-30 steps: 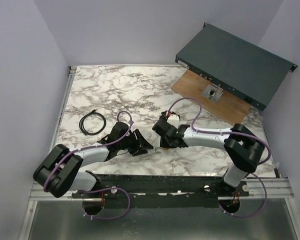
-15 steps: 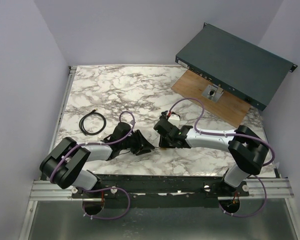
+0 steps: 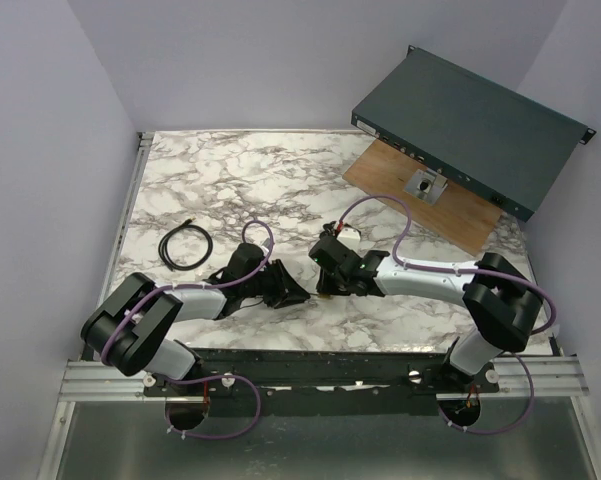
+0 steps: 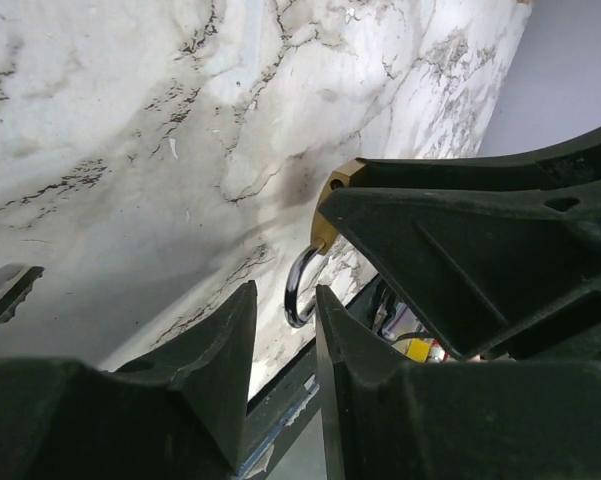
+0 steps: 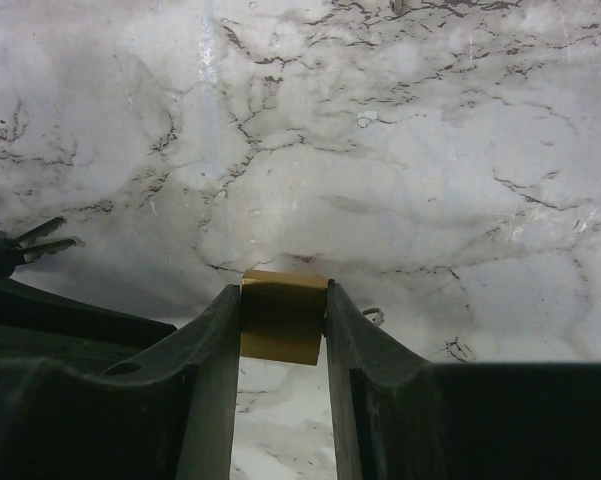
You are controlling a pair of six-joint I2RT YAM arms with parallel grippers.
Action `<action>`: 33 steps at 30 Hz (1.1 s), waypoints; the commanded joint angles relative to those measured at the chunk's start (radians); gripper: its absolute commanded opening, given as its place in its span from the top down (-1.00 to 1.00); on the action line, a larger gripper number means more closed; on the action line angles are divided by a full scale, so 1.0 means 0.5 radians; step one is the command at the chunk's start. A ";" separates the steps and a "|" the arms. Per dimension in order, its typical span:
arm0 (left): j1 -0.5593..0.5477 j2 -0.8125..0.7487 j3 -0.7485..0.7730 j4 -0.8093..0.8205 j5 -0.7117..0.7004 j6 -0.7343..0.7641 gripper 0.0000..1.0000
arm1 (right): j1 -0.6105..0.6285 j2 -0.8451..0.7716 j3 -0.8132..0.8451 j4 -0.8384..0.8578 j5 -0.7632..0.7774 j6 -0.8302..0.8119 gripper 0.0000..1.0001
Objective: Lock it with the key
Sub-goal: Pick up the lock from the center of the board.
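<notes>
Padlock [image 5: 283, 318] pinched by its brass sides in the right fingers [image 5: 205, 400], close to the middle of the worktop's [image 3: 230, 170] near edge.

Its shackle [image 4: 298, 290] juts from the body towards the left fingers, so the long axis seems to run roughly left-to-right; the keyhole is not visible. The left fingers [image 4: 210, 380] are just beside it and nearly pressed together, though they hold nothing. An off-line push could twist the padlock in its pinch, or the close-set fingers could collide.
</notes>
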 commanded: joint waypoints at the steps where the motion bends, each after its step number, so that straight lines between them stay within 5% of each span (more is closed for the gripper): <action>1: -0.018 0.031 0.043 0.035 0.040 0.035 0.45 | 0.012 -0.083 0.026 0.046 -0.021 0.024 0.62; 27: -0.029 0.048 0.077 0.099 0.121 -0.057 0.76 | 0.014 -0.115 0.047 0.078 0.000 -0.011 0.63; 33: -0.030 0.024 0.109 0.053 0.123 -0.024 1.00 | 0.014 -0.152 0.046 0.095 0.003 -0.053 0.49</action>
